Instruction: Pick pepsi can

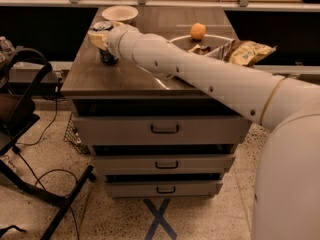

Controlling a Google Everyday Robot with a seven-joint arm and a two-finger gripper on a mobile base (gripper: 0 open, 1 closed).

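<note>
End effector [101, 36]: at the far left of the desk [100, 79], right at the pepsi can, its pale tan body covering the can's middle; whether it is clamped on the can or only set around it cannot be told.
Pepsi can [107, 57]: upright near the desk's far-left corner; only the dark lower part and the silver top rim show, and the markings are hidden by the end effector.
Arm [200, 71]: a thick white tube running from the near right, where it is cut off by the frame edge, across the desk top to the can.
Cream bowl [120, 14]: just beyond the can, at the far edge of the desk.
Orange fruit [198, 31]: far centre-right, well apart from the can.
Chip bag [248, 51]: far right, its near side hidden behind the arm.
Small brown item [200, 49]: between the orange fruit and the arm, too dim to name.
Drawers [165, 130]: three below the top, each with a dark handle.
Black frame [20, 114]: left, partly cut off.
Blue tape cross [159, 220]: on the floor, near centre, partly out of frame.
</note>
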